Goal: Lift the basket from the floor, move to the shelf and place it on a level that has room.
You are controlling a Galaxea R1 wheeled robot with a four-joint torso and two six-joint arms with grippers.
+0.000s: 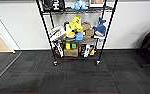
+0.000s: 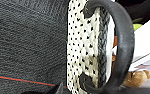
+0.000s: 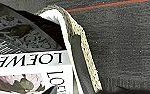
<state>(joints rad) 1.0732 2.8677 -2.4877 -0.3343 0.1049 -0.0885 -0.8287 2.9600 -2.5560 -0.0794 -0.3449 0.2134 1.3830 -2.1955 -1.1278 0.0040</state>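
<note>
A: Your basket (image 2: 84, 47) sits close under both wrists, over the floor (image 1: 73, 80). Neither set of fingers holds it.

B: Both your grippers are open, I'd judge. Shelf (image 1: 77, 35) at twelve o'clock; its upper tiers look crowded.

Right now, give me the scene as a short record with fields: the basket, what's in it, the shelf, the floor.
basket: cream woven basket with a dark rim and a dark loop handle, seen close in both wrist views
basket contents: printed items marked LOEWE; a tan soft thing, too blurred to name
shelf: black wire rack ahead against the white wall, on casters; middle and lower tiers crowded
floor: dark grey carpet tiles with a thin red line
grippers: both open
</note>
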